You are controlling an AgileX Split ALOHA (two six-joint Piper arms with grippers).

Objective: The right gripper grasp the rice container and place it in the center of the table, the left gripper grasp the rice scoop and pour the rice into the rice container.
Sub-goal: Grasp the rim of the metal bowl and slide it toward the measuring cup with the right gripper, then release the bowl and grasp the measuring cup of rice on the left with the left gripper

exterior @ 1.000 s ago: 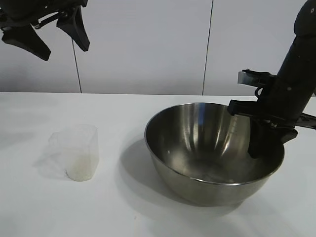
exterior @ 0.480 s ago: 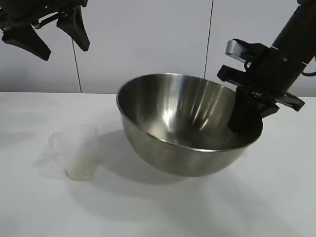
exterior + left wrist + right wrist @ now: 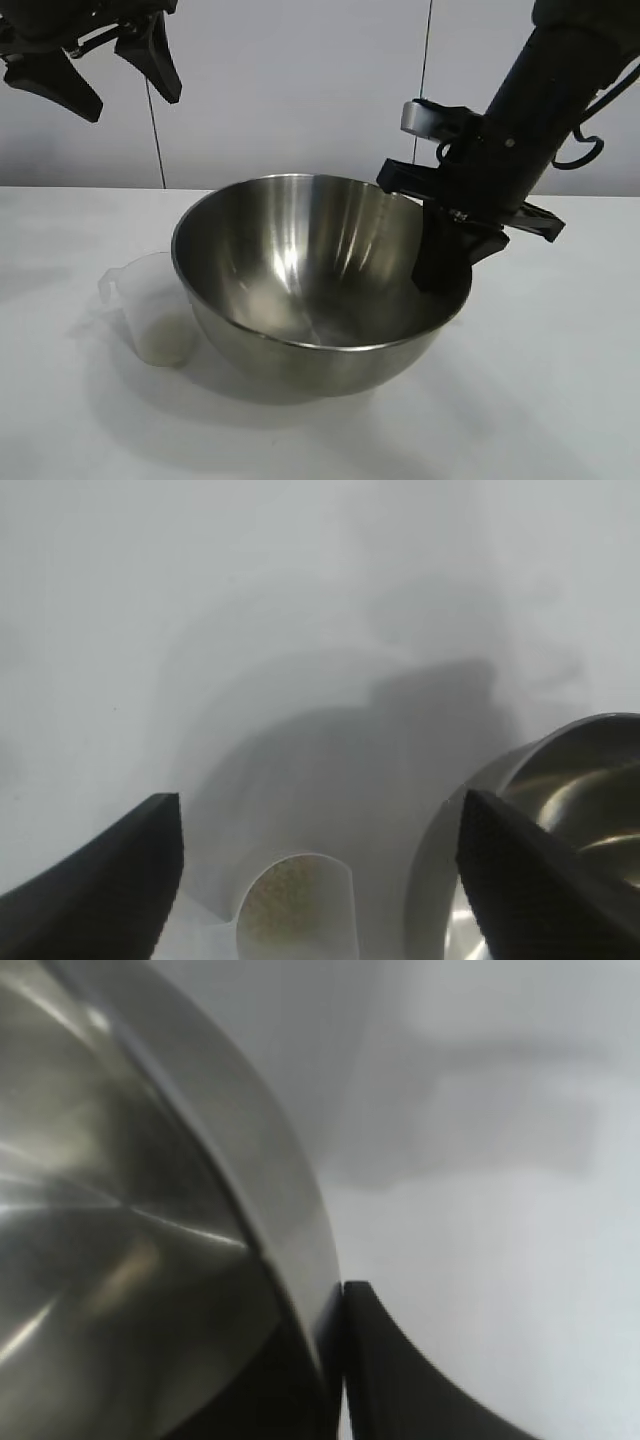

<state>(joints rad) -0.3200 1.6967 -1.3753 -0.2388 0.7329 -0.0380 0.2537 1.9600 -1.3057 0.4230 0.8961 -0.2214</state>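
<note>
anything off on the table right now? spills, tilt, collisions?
The rice container is tilted, pinched at its rim by the right gripper, and crowds the rice scoop; contact unclear. No spilled rice visible.

One steel rice container (image 3: pixel 310 275) on show, one clear rice scoop (image 3: pixel 150 310) beside it, one small heap of rice (image 3: pixel 290 905) inside that scoop, and two black grippers: left gripper (image 3: pixel 95 65), right gripper (image 3: pixel 445 255).

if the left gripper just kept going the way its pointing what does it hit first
Probably the rice scoop: it sits between the open left gripper fingers in the wrist view, beside the rice container. Depth is unclear.
</note>
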